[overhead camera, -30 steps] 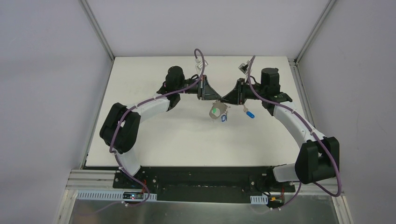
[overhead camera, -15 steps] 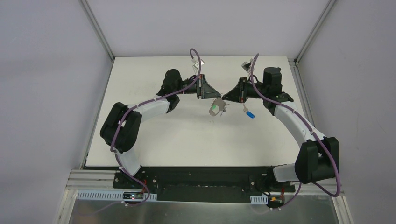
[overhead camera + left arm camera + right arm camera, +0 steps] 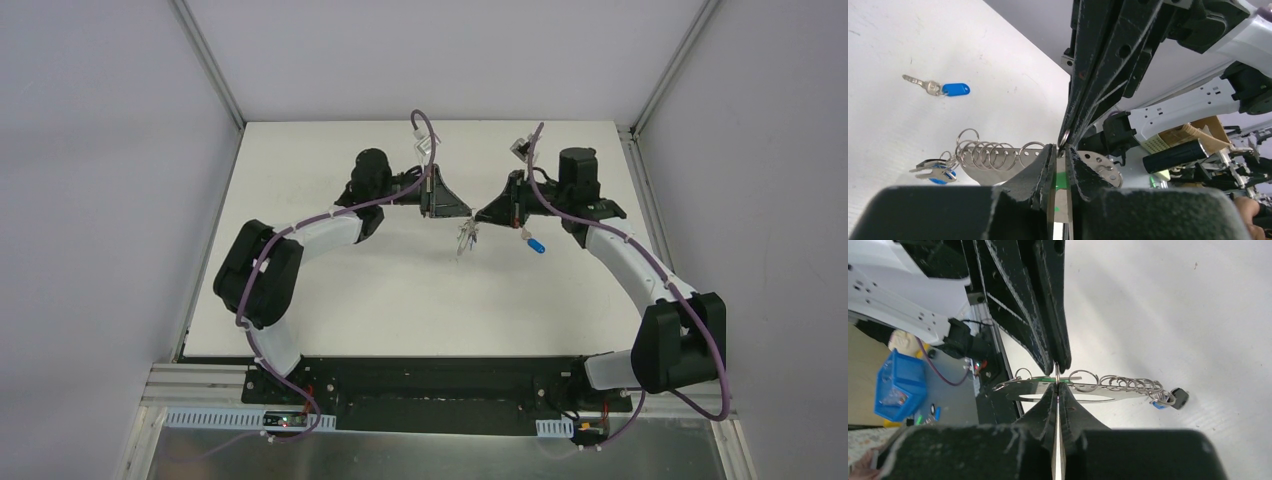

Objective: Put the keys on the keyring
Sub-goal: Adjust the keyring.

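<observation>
Above the middle of the table my two grippers meet tip to tip. My right gripper (image 3: 1056, 385) is shut on one small metal ring of the keyring (image 3: 1120, 393), whose pale grey plate hangs edge-on below the tips (image 3: 465, 240). The left gripper (image 3: 1060, 148) has its tips right at that ring, with the green key's head showing below, behind the fingers. Flat on the table to the right lies the blue key (image 3: 536, 244), apart from both grippers. A black tag (image 3: 1179, 396) hangs at the keyring's far end.
The white table (image 3: 400, 290) is framed by grey walls and metal posts at the back corners. Both arms arch inward from their bases at the near edge. A small blue fob and little keys (image 3: 934, 171) dangle from the end rings.
The right gripper has closed onto a ring. The keyring has turned from face-on to edge-on, so the green head no longer shows from above. The blue key has not moved.
</observation>
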